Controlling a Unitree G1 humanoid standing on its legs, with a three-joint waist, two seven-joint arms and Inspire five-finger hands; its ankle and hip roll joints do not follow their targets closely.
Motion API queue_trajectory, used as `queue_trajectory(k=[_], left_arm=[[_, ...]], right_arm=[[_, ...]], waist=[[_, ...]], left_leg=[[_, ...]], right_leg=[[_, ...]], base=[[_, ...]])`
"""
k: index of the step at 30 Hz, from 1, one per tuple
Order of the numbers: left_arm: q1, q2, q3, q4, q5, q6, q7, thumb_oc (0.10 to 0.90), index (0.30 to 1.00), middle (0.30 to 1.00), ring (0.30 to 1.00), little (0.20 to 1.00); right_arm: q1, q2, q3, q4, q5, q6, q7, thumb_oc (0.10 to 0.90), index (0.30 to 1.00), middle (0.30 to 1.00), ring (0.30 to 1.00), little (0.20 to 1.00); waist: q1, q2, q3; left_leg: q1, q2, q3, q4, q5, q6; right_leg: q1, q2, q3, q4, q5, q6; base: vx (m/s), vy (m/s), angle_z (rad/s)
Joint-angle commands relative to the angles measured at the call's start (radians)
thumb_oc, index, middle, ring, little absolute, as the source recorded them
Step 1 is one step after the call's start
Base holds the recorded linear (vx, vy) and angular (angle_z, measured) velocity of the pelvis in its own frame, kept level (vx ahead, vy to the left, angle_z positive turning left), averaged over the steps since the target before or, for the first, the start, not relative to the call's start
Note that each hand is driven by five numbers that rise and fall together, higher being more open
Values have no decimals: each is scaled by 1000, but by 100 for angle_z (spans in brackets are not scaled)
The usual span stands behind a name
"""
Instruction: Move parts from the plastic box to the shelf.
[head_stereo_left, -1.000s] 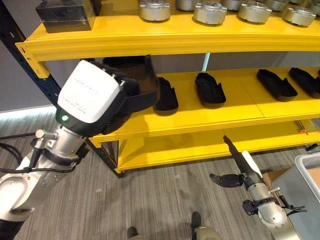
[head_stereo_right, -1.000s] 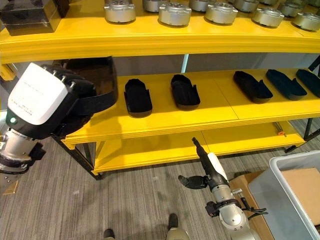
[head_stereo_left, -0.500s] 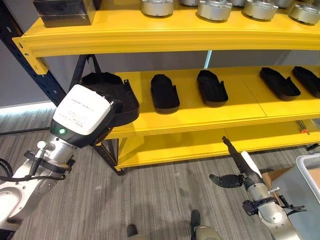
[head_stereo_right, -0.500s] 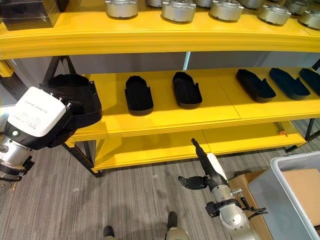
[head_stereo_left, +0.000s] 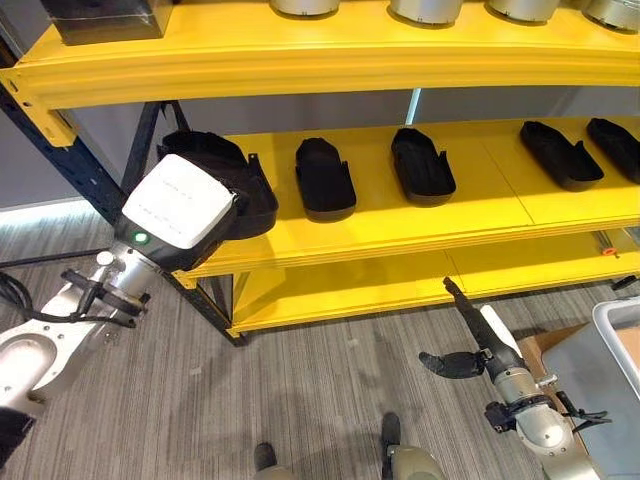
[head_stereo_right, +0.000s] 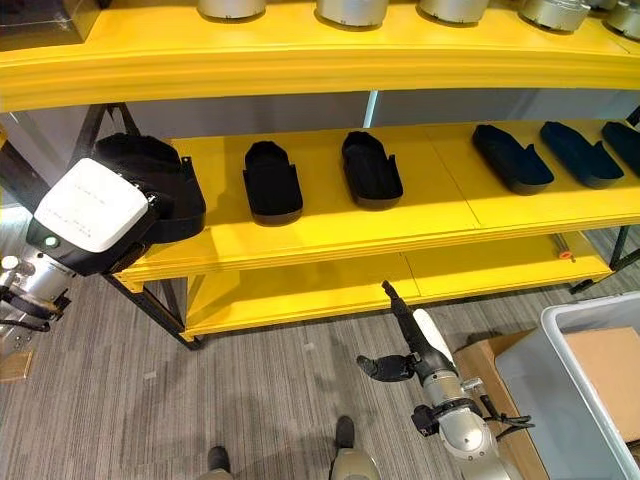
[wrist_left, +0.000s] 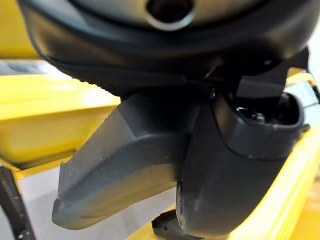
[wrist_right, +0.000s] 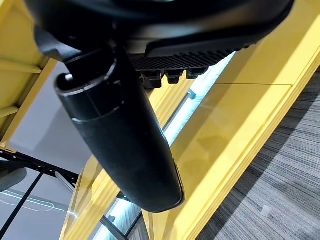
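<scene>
A black shoe-shaped part (head_stereo_left: 222, 178) lies at the left end of the yellow middle shelf (head_stereo_left: 400, 228). My left hand (wrist_left: 232, 165) is shut on it, the thumb curled over the part's dark edge (wrist_left: 125, 160); from above, the white wrist block (head_stereo_left: 178, 205) covers the hand. Several similar black parts (head_stereo_left: 324, 178) (head_stereo_left: 421, 165) (head_stereo_left: 556, 154) lie spaced along the same shelf. The right hand (head_stereo_left: 492, 342) hangs low over the floor in front of the shelf, open and holding nothing, fingers straight. The plastic box (head_stereo_right: 560, 345) stands at the lower right.
Silver round parts (head_stereo_right: 350, 10) line the top shelf, with a black box (head_stereo_left: 100, 14) at its left end. A dark upright post (head_stereo_left: 60, 150) stands left of the shelf. Cardboard (head_stereo_right: 605, 370) lies in the box. A lower yellow shelf (head_stereo_left: 400, 285) sits near the grey floor.
My left arm has lowered and swung left, bringing the black part from tilted up in front of the shelf down onto the shelf's left end. The right hand has stayed still.
</scene>
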Motion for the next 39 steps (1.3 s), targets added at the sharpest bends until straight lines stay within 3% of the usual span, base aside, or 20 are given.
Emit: queue_trajectory(k=[1, 4, 17, 29, 39], left_arm=[[-182, 87, 37, 10, 42, 37, 59, 400, 300, 300, 300, 300], [-252, 111, -48, 29, 67, 30, 54, 400, 300, 300, 300, 300], [-365, 150, -209, 135, 96, 24, 40, 400, 300, 300, 300, 300], [-439, 207, -306, 244, 128, 33, 41, 400, 300, 300, 300, 300], [-497, 258, -360, 302, 127, 42, 43, 400, 300, 300, 300, 300]], right_arm=[[-102, -56, -25, -96, -18, -100, -25, 900, 1000, 1000, 1000, 1000], [-99, -61, -24, -98, -17, -111, -24, 900, 1000, 1000, 1000, 1000], [-98, -72, -23, -101, -1, -126, -18, 900, 1000, 1000, 1000, 1000], [-116, -86, -16, -100, 9, -142, -14, 900, 1000, 1000, 1000, 1000], [-142, -103, -21, -107, 42, -152, -7, 900, 1000, 1000, 1000, 1000]], waist=[[-41, -4, -22], [-45, -3, -22], [-58, 1, -10], [-59, 0, 5], [-58, 4, 41]], left_leg=[[-29, 1, -3, 84, -52, 42], [-27, 4, 3, 82, -49, 40], [-43, 11, 13, 93, -46, 37], [-79, 12, 6, 135, -57, 36], [-168, 16, -15, 235, -91, 36]], right_leg=[[15, -74, 8, 177, -206, 56], [8, -72, 14, 181, -205, 58], [-19, -67, 25, 197, -205, 57], [-45, -69, 30, 223, -207, 58], [-112, -80, 39, 295, -225, 59]], base=[[0, 0, 0], [-8, 0, -4], [-11, 2, -4], [-3, 0, -1], [-28, 9, 1]])
